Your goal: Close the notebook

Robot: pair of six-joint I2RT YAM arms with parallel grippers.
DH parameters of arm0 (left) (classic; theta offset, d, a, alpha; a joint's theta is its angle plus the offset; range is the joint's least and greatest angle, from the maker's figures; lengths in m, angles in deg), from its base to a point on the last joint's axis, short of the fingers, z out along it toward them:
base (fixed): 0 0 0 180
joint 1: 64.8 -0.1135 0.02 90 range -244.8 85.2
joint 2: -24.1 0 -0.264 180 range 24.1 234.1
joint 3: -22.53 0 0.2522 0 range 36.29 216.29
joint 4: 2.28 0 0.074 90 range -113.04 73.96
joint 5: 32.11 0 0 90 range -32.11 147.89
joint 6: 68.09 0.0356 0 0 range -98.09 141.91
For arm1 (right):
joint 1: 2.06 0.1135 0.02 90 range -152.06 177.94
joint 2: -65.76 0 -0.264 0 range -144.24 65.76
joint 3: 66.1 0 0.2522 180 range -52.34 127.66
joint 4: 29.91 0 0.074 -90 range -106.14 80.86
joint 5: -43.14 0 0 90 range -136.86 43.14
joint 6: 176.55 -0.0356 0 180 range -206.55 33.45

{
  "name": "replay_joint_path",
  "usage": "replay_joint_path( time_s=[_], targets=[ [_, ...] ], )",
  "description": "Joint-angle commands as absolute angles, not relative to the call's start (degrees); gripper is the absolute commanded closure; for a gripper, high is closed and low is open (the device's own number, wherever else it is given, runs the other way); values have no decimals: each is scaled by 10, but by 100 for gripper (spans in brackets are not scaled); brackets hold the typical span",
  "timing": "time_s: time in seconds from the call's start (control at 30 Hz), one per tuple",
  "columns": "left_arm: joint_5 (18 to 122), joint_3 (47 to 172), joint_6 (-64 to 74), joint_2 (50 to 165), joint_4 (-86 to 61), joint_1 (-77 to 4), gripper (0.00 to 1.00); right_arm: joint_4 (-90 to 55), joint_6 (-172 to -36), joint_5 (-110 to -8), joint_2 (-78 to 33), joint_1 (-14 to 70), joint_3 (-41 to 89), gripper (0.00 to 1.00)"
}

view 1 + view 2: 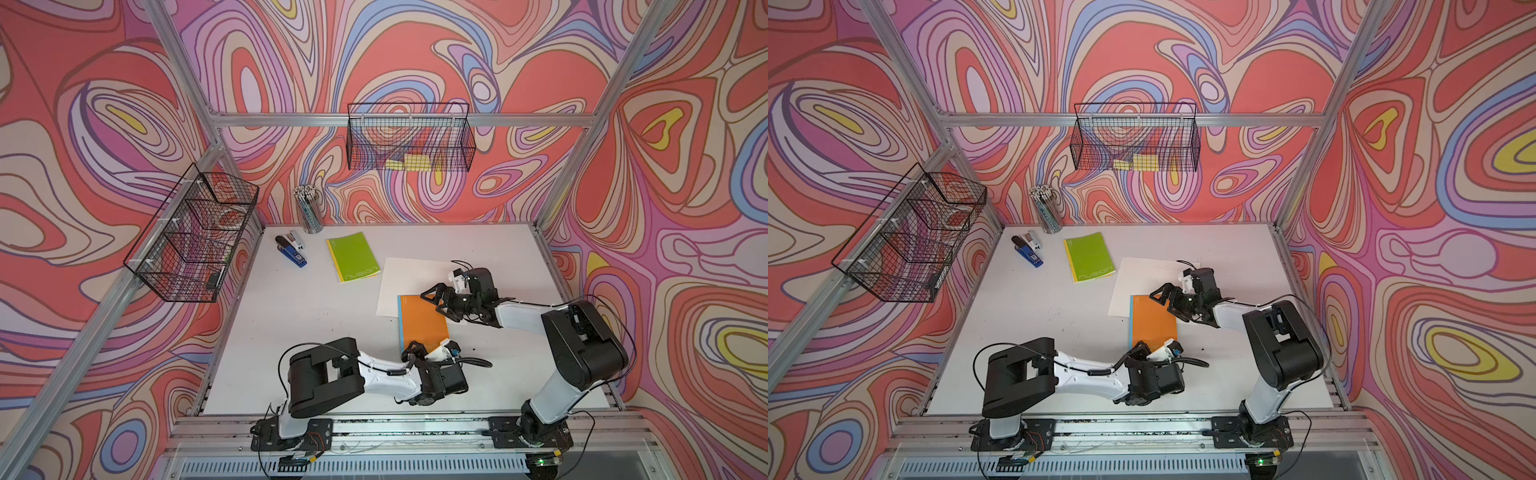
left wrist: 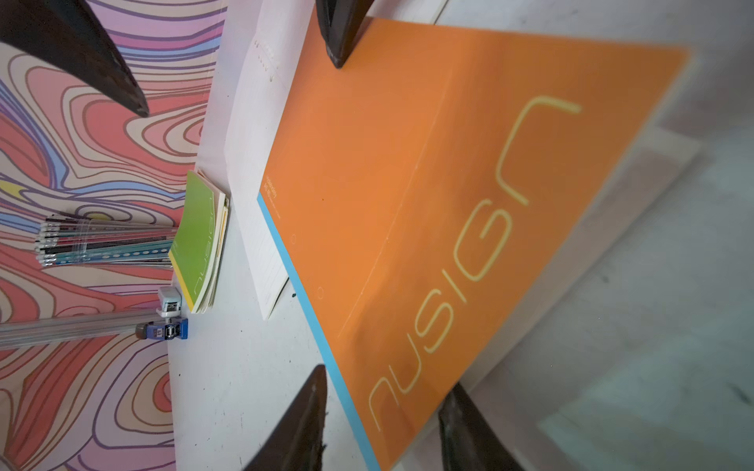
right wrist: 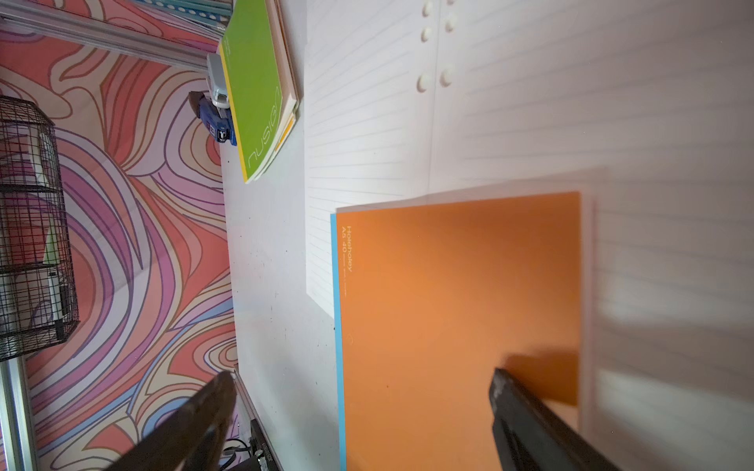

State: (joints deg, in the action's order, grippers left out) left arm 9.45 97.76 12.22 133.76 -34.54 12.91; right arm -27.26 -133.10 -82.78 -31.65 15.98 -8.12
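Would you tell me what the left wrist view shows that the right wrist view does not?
Only the left wrist view shows the large lettering across the cover of the orange notebook. Only the right wrist view shows a wire basket. Both show the orange notebook lying partly over lined paper, with the green notebook and the stapler farther off.

- You see the orange notebook lying cover up on the table, its far end overlapping white open pages.
- Your left gripper sits at its near edge.
- Your right gripper, jaws spread, is over its far right corner.
- A green notebook lies closed farther back.
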Motion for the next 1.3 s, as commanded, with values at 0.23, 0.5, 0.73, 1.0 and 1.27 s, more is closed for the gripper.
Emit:
replay_joint_path(
  time_s=[0.23, 0.5, 0.73, 1.0, 1.27],
  targets=[
    [291, 954, 145, 1223, -317, 143, 50, -276, -1319, -820, -329, 162, -81, 2],
    [353, 899, 155, 1144, -267, 127, 49, -261, -1309, -813, -314, 162, -87, 2],
    [253, 968, 124, 1263, -346, 126, 50, -251, -1305, -815, -303, 162, -84, 2],
    [172, 1032, 76, 1350, -441, 125, 50, -211, -1299, -813, -260, 162, -87, 2],
    [144, 1018, 38, 1345, -438, 125, 50, -212, -1306, -819, -253, 162, -146, 2]
  ],
)
